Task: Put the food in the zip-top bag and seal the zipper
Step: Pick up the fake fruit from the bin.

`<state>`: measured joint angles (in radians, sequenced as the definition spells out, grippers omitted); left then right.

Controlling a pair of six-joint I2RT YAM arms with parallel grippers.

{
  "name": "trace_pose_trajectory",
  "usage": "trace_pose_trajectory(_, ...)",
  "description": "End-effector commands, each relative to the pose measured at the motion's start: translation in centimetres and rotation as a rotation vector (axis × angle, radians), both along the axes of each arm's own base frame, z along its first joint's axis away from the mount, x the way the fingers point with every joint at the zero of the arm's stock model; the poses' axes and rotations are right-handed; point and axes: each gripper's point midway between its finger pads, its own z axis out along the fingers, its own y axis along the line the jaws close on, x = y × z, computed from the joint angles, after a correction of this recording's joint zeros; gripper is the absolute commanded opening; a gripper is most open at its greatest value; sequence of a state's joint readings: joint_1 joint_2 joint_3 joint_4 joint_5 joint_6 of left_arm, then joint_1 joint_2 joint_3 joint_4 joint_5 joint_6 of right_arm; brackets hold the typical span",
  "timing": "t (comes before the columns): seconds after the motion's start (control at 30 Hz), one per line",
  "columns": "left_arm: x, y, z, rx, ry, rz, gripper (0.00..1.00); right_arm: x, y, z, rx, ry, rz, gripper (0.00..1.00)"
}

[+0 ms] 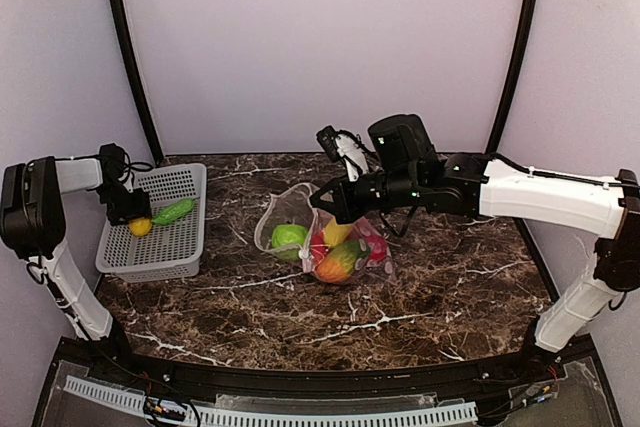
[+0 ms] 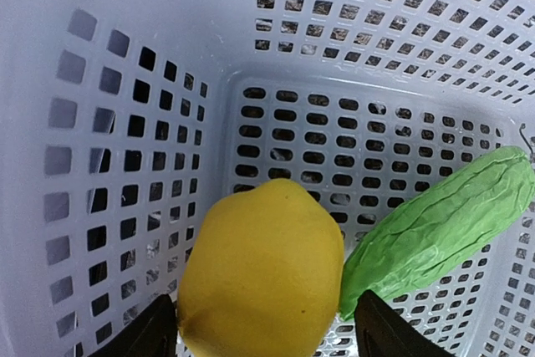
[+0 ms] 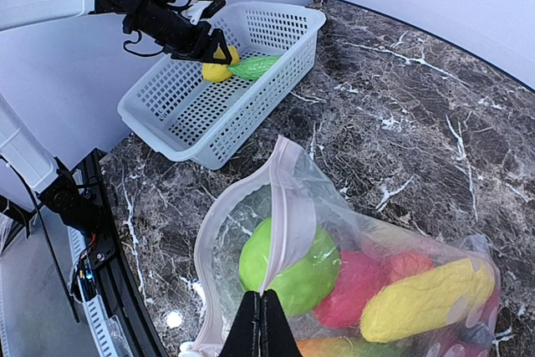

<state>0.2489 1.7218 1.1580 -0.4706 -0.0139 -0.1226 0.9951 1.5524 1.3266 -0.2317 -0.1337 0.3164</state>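
The zip-top bag (image 1: 345,247) lies mid-table with its mouth open to the left. Inside it are a green apple (image 3: 288,261), red pieces (image 3: 359,286), a yellow piece (image 3: 426,298) and an orange-green piece (image 1: 340,262). My right gripper (image 3: 265,305) is shut on the upper lip of the pale pink zipper (image 3: 292,206) and holds it up. It also shows in the top view (image 1: 325,199). My left gripper (image 2: 263,336) is open inside the white basket (image 1: 160,259). Its fingers stand on either side of a yellow lemon (image 2: 263,277). A green vegetable (image 2: 443,223) lies beside the lemon.
The basket stands at the table's left edge, its walls close around my left gripper (image 1: 128,209). Dark marble table (image 1: 450,287) surrounds the bag. The black frame rail (image 1: 300,382) runs along the near edge.
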Motion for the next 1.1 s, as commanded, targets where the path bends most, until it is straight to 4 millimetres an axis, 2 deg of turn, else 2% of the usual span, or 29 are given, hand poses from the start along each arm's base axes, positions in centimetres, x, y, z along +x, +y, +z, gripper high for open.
trace_pose_trajectory(0.0, 0.2, 0.1, -0.2, -0.008, 0.01, -0.009, 0.72, 0.3, 0.1, 1.5, 0.047, -0.02, -0.009, 0.0)
trace_pose_trajectory(0.53, 0.3, -0.7, -0.9, -0.055, 0.022, -0.024, 0.62, 0.3, 0.1, 1.3, 0.043, -0.017, -0.01, 0.0)
trace_pose_trajectory(0.7, 0.5, -1.0, -0.2, -0.066, 0.003, -0.038, 0.6, 0.3, 0.1, 1.4, 0.046, -0.017, -0.01, 0.0)
trace_pose_trajectory(0.83, 0.4, -1.2, 3.1, -0.033, -0.112, -0.059, 0.59, 0.3, 0.0, 1.7, 0.048, -0.022, -0.017, 0.0)
trace_pose_trajectory(0.87, 0.3, -1.1, 5.1, -0.013, -0.169, -0.064, 0.59, 0.3, -0.1, 1.8, 0.047, -0.024, -0.019, 0.0)
trace_pose_trajectory(0.9, 0.0, -1.2, 5.4, -0.001, -0.19, -0.074, 0.59, 0.4, -0.1, 1.8, 0.047, -0.025, -0.02, 0.0)
trace_pose_trajectory(0.93, -0.3, -1.3, 7.2, 0.018, -0.236, -0.078, 0.59, 0.4, -0.1, 1.9, 0.048, -0.025, -0.021, 0.0)
trace_pose_trajectory(0.97, -0.8, -1.4, 7.5, 0.023, -0.244, -0.084, 0.59, 0.4, 0.0, 1.9, 0.048, -0.026, -0.017, 0.0)
trace_pose_trajectory(1.07, -2.6, -2.8, 10.5, 0.007, -0.311, -0.124, 0.59, 0.3, 0.3, 2.0, 0.05, -0.025, -0.004, 0.0)
